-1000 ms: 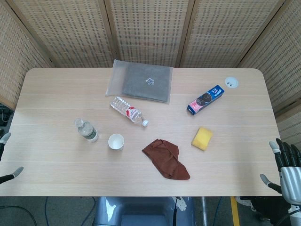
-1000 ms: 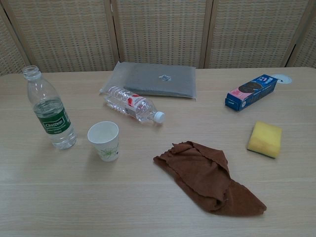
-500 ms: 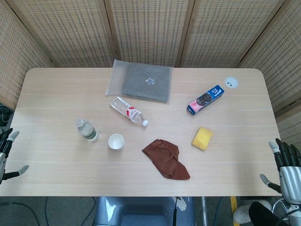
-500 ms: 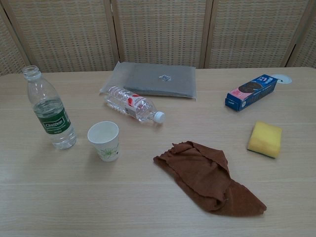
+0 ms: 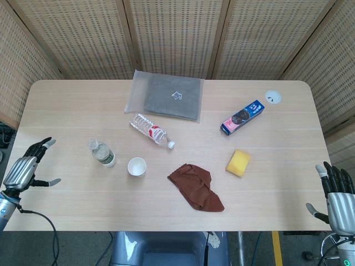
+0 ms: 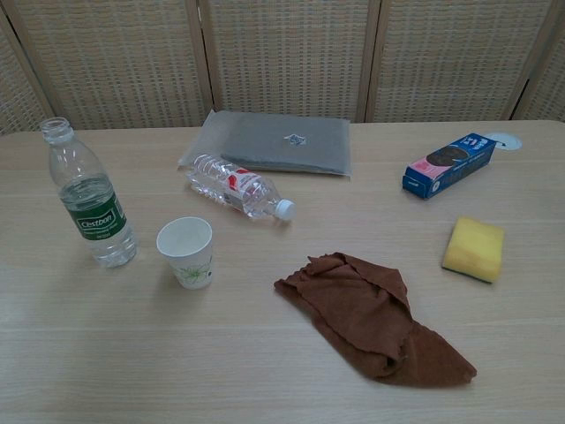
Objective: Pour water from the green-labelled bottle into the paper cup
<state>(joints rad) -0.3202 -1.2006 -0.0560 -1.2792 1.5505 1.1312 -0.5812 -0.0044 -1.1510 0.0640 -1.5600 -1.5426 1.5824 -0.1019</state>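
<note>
The green-labelled bottle stands upright without a cap at the table's left, partly filled with water. Just right of it the white paper cup stands upright. My left hand hovers open over the table's left edge, well left of the bottle, with nothing in it. By the table's front right corner my right hand is open and empty, off the edge. Neither hand shows in the chest view.
A red-labelled bottle lies on its side behind the cup. A brown cloth is crumpled at front centre. A yellow sponge, a blue biscuit box and a grey bagged pad occupy the right and back.
My left hand has come down from the table's left edge and moved inward toward the bottle. The right hand has barely shifted. Objects on the table stay put.
</note>
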